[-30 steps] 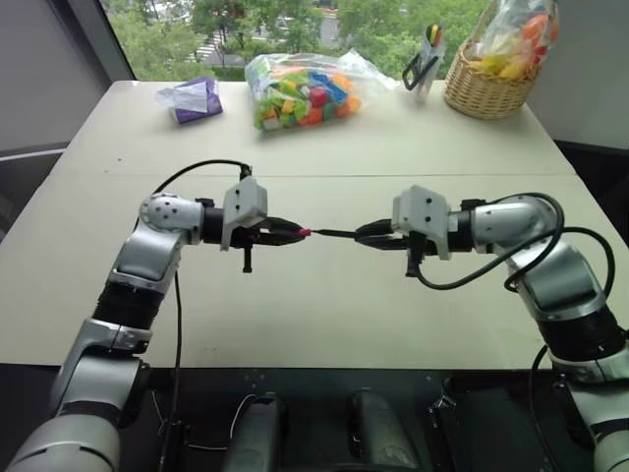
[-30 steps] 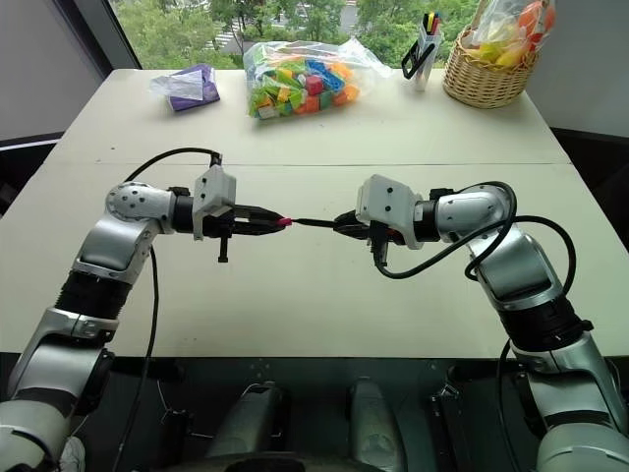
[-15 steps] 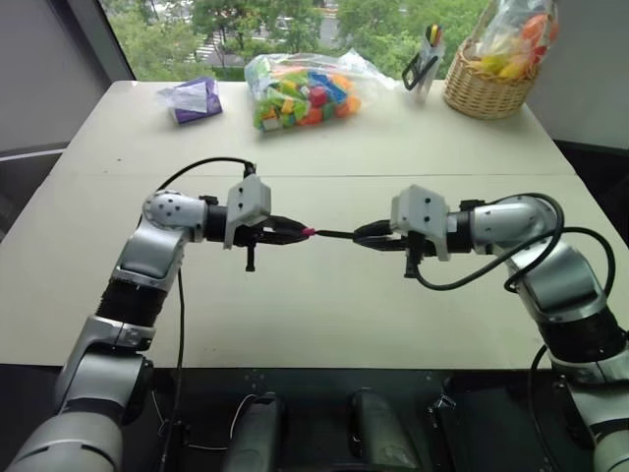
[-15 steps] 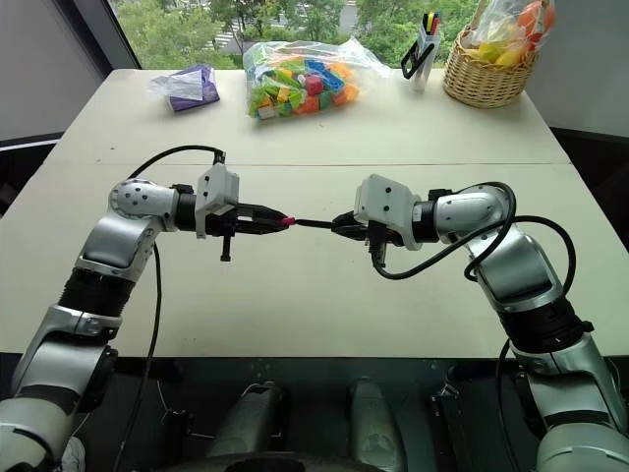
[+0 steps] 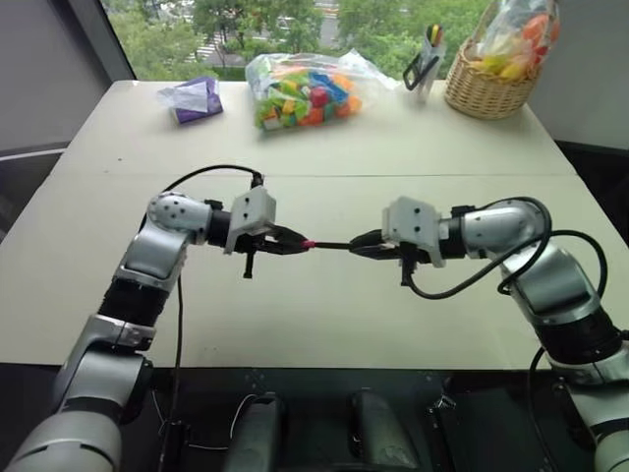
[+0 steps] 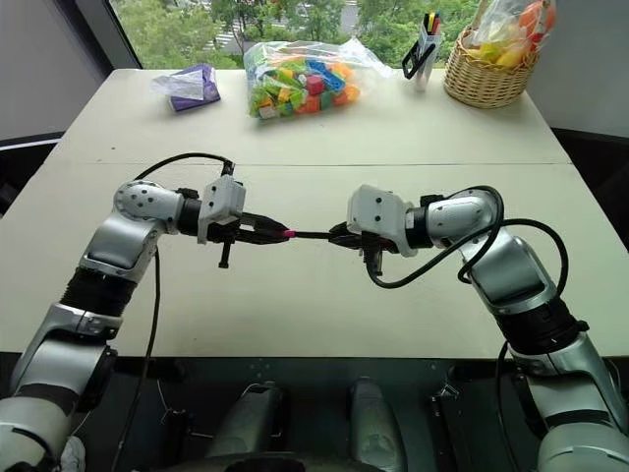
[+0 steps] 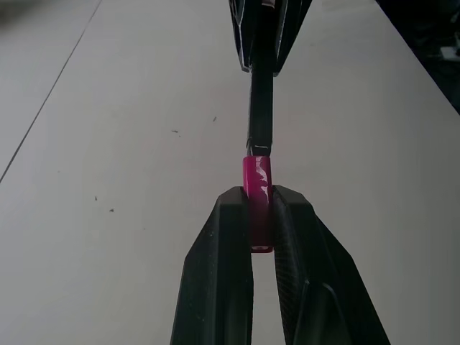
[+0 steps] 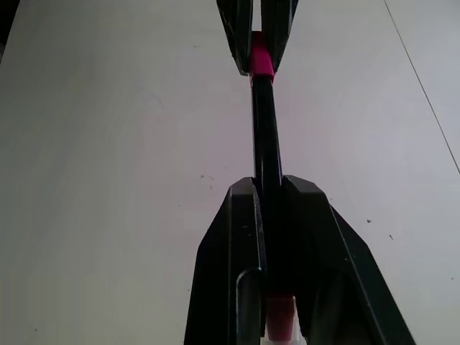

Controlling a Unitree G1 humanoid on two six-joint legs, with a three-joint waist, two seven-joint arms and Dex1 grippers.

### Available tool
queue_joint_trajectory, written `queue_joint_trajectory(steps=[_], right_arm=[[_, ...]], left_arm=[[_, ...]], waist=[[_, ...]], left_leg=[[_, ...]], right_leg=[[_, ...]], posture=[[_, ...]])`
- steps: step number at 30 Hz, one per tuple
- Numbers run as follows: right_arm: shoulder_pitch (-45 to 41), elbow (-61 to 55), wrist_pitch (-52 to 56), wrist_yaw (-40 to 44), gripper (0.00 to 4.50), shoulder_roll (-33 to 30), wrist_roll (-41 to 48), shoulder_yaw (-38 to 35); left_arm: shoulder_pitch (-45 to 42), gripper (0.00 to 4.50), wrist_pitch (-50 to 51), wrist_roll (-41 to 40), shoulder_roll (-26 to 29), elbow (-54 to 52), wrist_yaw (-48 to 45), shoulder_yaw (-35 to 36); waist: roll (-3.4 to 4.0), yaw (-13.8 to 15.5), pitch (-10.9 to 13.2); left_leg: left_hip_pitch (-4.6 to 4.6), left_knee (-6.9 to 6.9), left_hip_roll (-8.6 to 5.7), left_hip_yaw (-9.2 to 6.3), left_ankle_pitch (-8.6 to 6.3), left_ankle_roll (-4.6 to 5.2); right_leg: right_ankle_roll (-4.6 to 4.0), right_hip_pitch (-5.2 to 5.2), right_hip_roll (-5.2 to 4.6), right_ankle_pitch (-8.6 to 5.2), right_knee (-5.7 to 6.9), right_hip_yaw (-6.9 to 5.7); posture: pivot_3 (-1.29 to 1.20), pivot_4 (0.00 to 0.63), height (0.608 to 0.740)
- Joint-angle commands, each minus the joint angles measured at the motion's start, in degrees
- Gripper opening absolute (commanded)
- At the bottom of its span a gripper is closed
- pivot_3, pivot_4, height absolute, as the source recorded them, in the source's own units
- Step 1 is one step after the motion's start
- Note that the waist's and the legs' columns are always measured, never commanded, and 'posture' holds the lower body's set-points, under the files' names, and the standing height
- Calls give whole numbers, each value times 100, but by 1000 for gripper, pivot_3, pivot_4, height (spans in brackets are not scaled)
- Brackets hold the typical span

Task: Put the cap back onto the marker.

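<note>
The left gripper (image 7: 260, 215) is clamped on the red cap (image 7: 258, 187); the right gripper (image 8: 270, 194) is clamped on the black marker (image 8: 264, 129). Both are held level above the counter (image 5: 324, 315), facing each other. The marker's tip meets the cap's open end, in line with it.

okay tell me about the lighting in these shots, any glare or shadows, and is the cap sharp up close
Left eye view: even daylight from the window behind the table, arms casting faint soft shadows. Left wrist view: the cap is sharp, a small glossy highlight on it, held in the left gripper. Right wrist view: the marker reads as a dark silhouette in the right gripper; pale tabletop, no harsh glare.
</note>
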Motion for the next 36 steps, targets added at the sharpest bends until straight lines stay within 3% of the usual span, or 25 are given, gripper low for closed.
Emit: queue_joint_trajectory(steps=[1,18,36], right_arm=[[-183,-288,-176,160,12,48,60,116],[-274,-253,-48,199,12,250,10,327],[-367,-279,-297,252,12,479,-194,484]], left_arm=[[-217,0,-166,89,-19,65,93,51],[-283,0,-679,325,-162,168,178,38],[-297,0,137,-92,-498,-167,103,278]], waist=[[0,-1,0],[0,-3,0],[0,-5,0]], left_leg=[[0,0,0,0,0,0],[0,0,0,-1,0,0],[0,0,0,-1,0,0]], right_leg=[[0,0,0,0,0,0],[0,-1,0,0,0,0],[0,-2,1,0,3,0]], posture=[[0,150,740],[0,150,740],[0,150,740]])
